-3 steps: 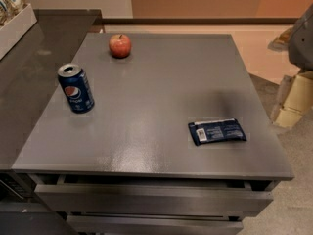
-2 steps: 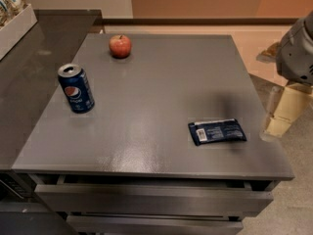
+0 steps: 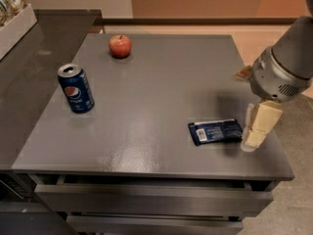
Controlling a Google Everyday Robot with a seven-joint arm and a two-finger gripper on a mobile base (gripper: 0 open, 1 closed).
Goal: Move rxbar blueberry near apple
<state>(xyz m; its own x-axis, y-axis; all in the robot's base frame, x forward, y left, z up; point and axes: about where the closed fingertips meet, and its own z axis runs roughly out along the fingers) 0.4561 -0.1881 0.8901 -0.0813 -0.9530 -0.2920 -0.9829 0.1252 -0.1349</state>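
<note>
The reach is in hand: the gripper (image 3: 256,132), wide open, hangs at lower right just beside the flat rxbar blueberry (image 3: 215,131), and must next straddle and grasp it, then carry it toward the apple (image 3: 120,46) at upper left.

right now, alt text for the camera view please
The robot's gripper hangs beside the right end of a flat dark navy-blue foil bar wrapper lying near the front right of a grey table. A small round red apple sits at the far edge, and an upright blue Pepsi can stands on the left.
</note>
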